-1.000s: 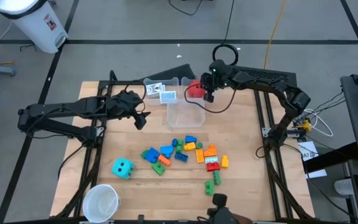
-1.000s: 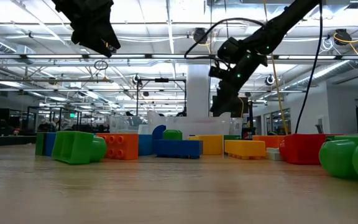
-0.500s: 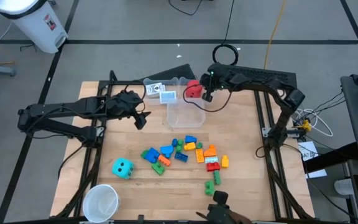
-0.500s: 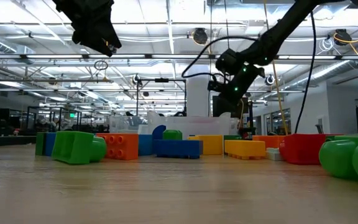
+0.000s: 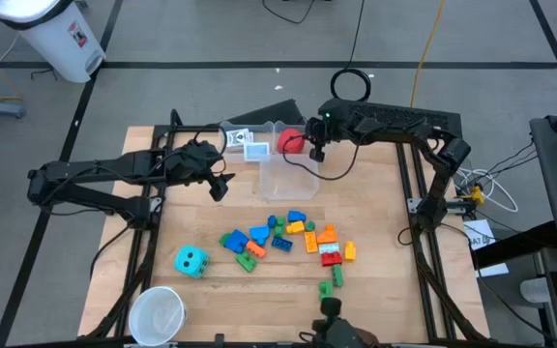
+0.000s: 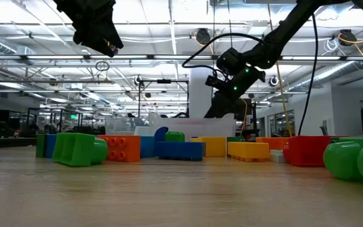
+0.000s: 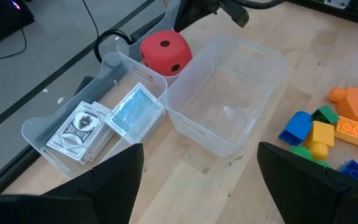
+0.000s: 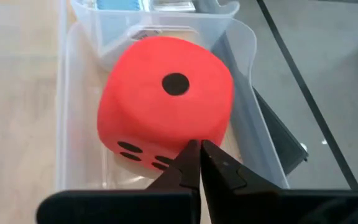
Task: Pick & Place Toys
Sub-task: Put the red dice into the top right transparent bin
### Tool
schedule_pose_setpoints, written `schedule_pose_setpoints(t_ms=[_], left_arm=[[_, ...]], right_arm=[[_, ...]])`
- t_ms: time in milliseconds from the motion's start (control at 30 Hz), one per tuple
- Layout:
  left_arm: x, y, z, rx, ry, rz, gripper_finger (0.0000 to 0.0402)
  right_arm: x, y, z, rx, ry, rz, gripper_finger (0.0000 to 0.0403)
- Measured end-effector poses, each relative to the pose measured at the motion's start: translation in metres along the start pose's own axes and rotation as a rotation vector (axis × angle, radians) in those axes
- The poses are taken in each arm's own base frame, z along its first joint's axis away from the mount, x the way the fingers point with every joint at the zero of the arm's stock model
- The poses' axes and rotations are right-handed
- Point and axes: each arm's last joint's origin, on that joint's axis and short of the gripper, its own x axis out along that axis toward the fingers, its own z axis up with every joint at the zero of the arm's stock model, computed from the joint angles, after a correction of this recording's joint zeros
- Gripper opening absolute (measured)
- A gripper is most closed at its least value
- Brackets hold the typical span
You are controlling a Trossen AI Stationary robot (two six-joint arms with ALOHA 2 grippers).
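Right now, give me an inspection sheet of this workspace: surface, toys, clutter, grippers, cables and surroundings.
Surface: light wooden table.
Job's things: red dotted die at the clear plastic bins; white picture cards in the far bin; coloured plastic blocks and cyan dotted die on the table.
Clutter: white cup.
Grippers: left gripper open, holding nothing; right gripper shut beside the red die.
Cables: black loop, yellow lead.
Surroundings: white floor bin.

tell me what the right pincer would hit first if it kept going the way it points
Most likely the red die: the shut right pincer points straight at its lower edge, seemingly touching it already, though exact contact is hard to judge.
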Motion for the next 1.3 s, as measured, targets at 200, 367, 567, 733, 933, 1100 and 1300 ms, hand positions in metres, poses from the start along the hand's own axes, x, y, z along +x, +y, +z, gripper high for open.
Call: schedule_pose_setpoints(t_ms=[200,367,567,733,933,1100,1300], left_arm=[[0.0,0.0,0.0,0.0,0.0,0.0,0.0321],[0.0,0.0,0.0,0.001,0.0,0.0,0.0321],[0.0,0.0,0.0,0.001,0.0,0.0,0.0321],[0.0,0.0,0.0,0.004,-0.002,0.0,0.0321],[0.0,0.0,0.0,0.0,-0.005,-0.001,0.0321],[0.0,0.0,0.001,-0.003,-0.005,-0.002,0.0321],[0.0,0.0,0.001,-0.003,-0.006,-0.002,0.0321]], right_arm=[[0.0,0.0,0.0,0.014,0.001,-0.004,0.0],[-0.008,-0.002,0.004,0.02,0.055,-0.135,0.0],[-0.02,0.005,0.003,0.087,0.113,-0.04,0.0],[-0.013,0.017,0.004,0.102,0.08,0.092,0.0],[-0.004,0.022,0.012,0.038,0.007,0.078,0.0],[-0.002,0.019,0.01,0.007,0.039,-0.01,0.0],[0.001,0.019,0.007,-0.001,0.11,-0.122,0.0]])
